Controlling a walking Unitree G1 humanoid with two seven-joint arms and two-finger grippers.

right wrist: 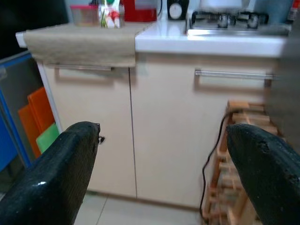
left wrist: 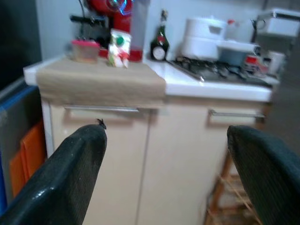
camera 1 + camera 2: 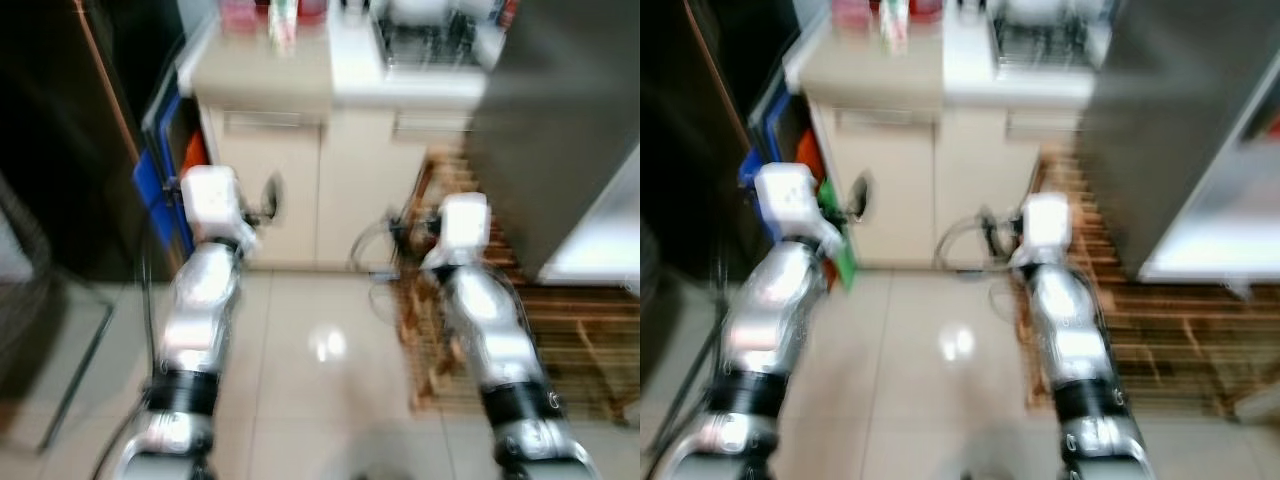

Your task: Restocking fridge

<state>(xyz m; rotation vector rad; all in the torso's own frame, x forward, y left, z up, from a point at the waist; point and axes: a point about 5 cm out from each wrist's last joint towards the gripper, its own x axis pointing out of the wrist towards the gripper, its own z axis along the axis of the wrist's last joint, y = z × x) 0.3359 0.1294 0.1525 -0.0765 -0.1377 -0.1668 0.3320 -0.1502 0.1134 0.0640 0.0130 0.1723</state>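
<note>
The fridge (image 3: 560, 130), a grey slab at the right edge of the head views, stood beyond and to the right of the right gripper (image 1: 164, 154), apart from it; its pale lower edge (image 3: 1220, 235) hung over a wooden slatted rack (image 3: 560, 340) on the tiled floor (image 3: 320, 380). Both head views were blurred. The right gripper was released and empty, its two black fingers (image 1: 56, 173) spread wide toward a cream cabinet (image 1: 178, 131) with bar handles (image 1: 232, 73). The left gripper (image 2: 164, 173) was likewise spread and empty, fingers (image 2: 65, 178) facing the same cabinet. On the counter (image 2: 215, 86), a beige cloth (image 2: 98, 82) draped over the left front edge; behind it stood a carton (image 2: 119, 48), a pink-lidded tub (image 2: 85, 49), a red appliance (image 2: 117, 18) and a dark bottle (image 2: 160, 44). A gas hob (image 2: 215, 70) with a white cooker (image 2: 206, 35) occupied the counter's right part. Orange and green boards (image 1: 40, 122) leaned beside the cabinet's left side, by a blue frame (image 3: 160, 190).
</note>
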